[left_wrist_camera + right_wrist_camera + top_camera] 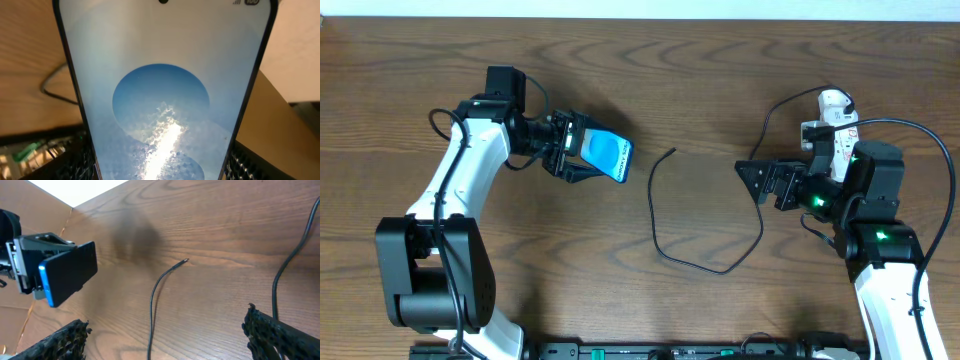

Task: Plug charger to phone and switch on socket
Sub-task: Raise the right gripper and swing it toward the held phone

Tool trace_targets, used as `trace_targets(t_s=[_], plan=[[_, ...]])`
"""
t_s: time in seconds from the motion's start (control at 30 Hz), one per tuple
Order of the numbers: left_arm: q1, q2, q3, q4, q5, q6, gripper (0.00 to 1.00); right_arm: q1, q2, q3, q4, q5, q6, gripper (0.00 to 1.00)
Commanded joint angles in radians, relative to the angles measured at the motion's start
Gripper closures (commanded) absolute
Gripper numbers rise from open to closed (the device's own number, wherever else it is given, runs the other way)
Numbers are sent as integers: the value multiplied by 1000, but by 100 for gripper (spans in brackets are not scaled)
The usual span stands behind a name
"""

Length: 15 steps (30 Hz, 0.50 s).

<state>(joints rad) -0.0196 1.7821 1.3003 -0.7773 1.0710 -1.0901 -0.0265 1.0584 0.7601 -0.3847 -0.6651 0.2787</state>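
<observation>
Overhead shows the left fingers (578, 150) closed on the phone (610, 158), gripping it across its width at about ten o'clock from the tabletop (700, 60) centre, with the blue screen tilted toward four o'clock. Left wrist view is almost filled by that screen, a paler blue with a darker circle in the middle, and the dark textured pads press against both long edges low in the picture. From the right wrist camera, the phone is held clear of the wood, its dark back turned this way. The charger (655, 215) lies loose in a wide curve at the centre, its plug tip (672, 152) pointing to one o'clock and touching nothing. The socket (832, 118) sits at two o'clock, partly hidden behind the right arm. The right fingers (765, 182) are spread wide and hold nothing, facing nine o'clock just beside the cable's far bend
</observation>
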Motion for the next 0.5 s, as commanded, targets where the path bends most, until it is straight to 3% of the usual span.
trace_targets(t_s=[0.0,0.47], plan=[[3,-34,21,2,131,-70,41,8,2,23,-2,10,13,2],[3,-34,21,2,252,-161,41,8,2,23,-2,12,13,3]])
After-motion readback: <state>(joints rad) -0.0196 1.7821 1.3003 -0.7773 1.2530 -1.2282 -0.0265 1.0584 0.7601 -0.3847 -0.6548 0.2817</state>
